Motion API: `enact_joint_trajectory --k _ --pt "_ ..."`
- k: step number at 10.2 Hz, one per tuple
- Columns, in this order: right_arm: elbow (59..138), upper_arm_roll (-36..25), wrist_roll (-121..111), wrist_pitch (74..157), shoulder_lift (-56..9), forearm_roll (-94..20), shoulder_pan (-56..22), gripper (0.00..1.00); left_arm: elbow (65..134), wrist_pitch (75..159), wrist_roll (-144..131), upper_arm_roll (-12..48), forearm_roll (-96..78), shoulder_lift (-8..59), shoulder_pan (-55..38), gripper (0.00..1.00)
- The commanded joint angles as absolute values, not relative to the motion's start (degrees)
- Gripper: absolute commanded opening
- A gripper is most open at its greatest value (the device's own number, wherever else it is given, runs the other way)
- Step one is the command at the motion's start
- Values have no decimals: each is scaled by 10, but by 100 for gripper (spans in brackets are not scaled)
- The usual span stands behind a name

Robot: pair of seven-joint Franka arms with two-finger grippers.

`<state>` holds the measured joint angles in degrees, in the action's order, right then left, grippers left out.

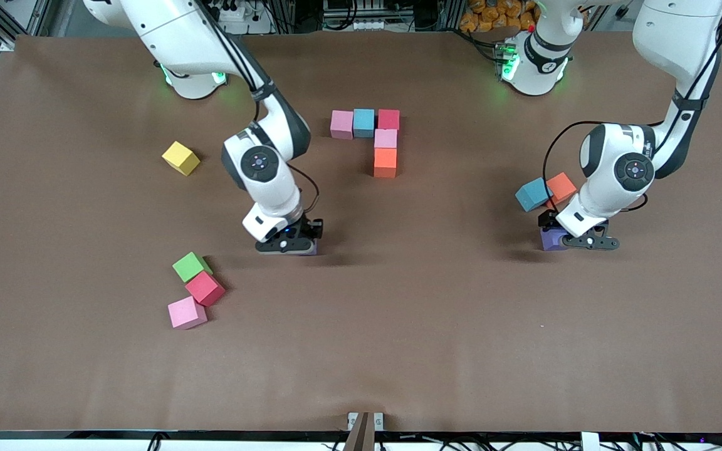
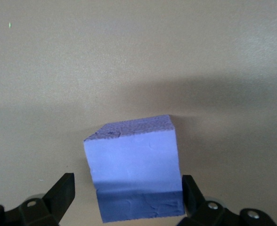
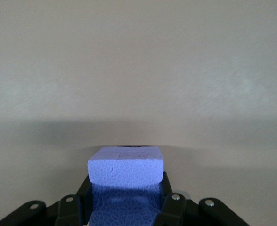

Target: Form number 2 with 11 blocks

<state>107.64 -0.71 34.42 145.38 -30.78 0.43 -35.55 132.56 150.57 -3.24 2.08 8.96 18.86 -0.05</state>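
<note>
In the upper centre, five matte foam cubes form a hook. Lower, each pincer, right and left, sits at a purple foam cube.

A yellow cube sits alone toward the right arm's end of the brown table. A green cube lies nearer the front camera, touching a neighbouring cube.

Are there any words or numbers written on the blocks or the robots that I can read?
None can be read.
The placed blocks are plain, and so are the two purple blocks at the hands.
The round marks on the arms' joints are too small to read.
</note>
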Motion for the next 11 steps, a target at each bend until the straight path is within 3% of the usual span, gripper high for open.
enact_joint_trajectory --k 1,3,4,5,6,7,9,11 --pt "1068 11 320 1445 -308 22 -373 22 1322 1511 -24 13 76 199 -8 100" --pt "1077 38 205 1444 -304 22 -373 22 1325 1508 -23 13 66 198 -8 91" --pt "1088 51 151 1444 -297 22 -370 20 1324 1506 -23 13 65 197 -8 76" --pt "1105 66 74 1445 -285 22 -367 16 1324 1506 -20 14 66 193 -7 37" --pt "1121 75 16 1445 -270 22 -367 12 1323 1505 -18 15 66 190 -8 14" --pt "1136 87 -39 1445 -259 23 -366 9 1319 1501 -8 18 66 185 -8 2" --pt "1155 109 -146 1447 -251 23 -354 9 1304 1476 -17 50 45 163 -11 1" --pt "1174 125 -246 1448 -236 23 -345 9 1255 1354 -33 89 -88 127 -22 1"
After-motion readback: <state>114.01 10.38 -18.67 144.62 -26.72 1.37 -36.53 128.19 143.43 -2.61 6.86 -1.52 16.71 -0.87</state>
